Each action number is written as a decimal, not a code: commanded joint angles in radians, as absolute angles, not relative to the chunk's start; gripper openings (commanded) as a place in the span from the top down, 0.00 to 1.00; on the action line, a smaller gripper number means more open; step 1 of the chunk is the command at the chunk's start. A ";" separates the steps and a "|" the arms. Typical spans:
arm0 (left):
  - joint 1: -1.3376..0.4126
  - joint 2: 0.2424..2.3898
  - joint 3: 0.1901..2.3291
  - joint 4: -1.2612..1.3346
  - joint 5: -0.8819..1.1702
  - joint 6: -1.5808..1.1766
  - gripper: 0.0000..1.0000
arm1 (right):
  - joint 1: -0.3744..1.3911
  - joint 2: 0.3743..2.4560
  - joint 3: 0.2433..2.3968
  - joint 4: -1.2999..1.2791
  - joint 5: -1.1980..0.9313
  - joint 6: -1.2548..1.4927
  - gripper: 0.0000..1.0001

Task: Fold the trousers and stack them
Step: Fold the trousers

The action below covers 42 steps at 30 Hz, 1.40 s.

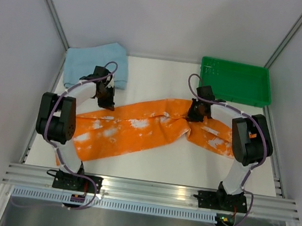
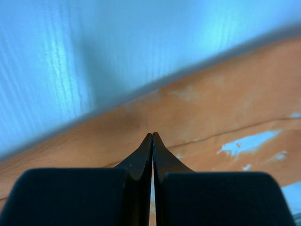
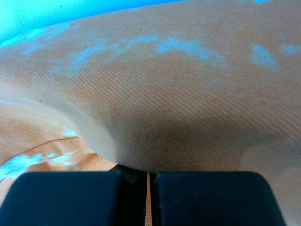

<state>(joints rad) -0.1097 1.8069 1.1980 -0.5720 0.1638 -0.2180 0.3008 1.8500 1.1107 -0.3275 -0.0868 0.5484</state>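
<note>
The orange trousers (image 1: 137,131) with white blotches lie spread across the table from left to right. My left gripper (image 1: 107,103) is down at the far edge of their left part. It is shut, and in the left wrist view its tips (image 2: 153,136) meet on the cloth (image 2: 225,113) where a crease runs out to both sides. My right gripper (image 1: 195,114) is down in from the far edge, right of the middle. It is shut on the trousers (image 3: 178,94). The cloth bulges over its tips, and an orange strip shows between its fingers (image 3: 202,197).
A folded light blue cloth (image 1: 93,63) lies at the back left, just behind the left gripper. A green tray (image 1: 236,82) stands at the back right. Grey walls close in the table on both sides, and a metal rail runs along the near edge.
</note>
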 commanded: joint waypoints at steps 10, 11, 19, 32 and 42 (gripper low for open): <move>-0.153 1.218 0.906 -0.621 0.131 -0.596 0.98 | 0.296 1.658 1.078 -0.448 -0.061 0.495 1.00; -0.172 1.200 0.881 -0.626 0.100 -0.639 0.98 | 0.296 1.651 1.075 -0.486 -0.061 0.495 1.00; -0.198 1.166 0.718 -0.749 -0.176 -1.066 0.98 | 0.230 1.588 1.181 -0.693 0.043 0.512 1.00; -0.198 1.281 0.606 -0.815 -0.327 -1.419 0.98 | -0.023 1.483 0.936 -0.654 0.166 0.497 1.00; -0.175 1.554 0.727 -0.772 -0.353 -1.388 0.98 | -0.038 1.637 0.839 -0.511 0.219 0.502 1.00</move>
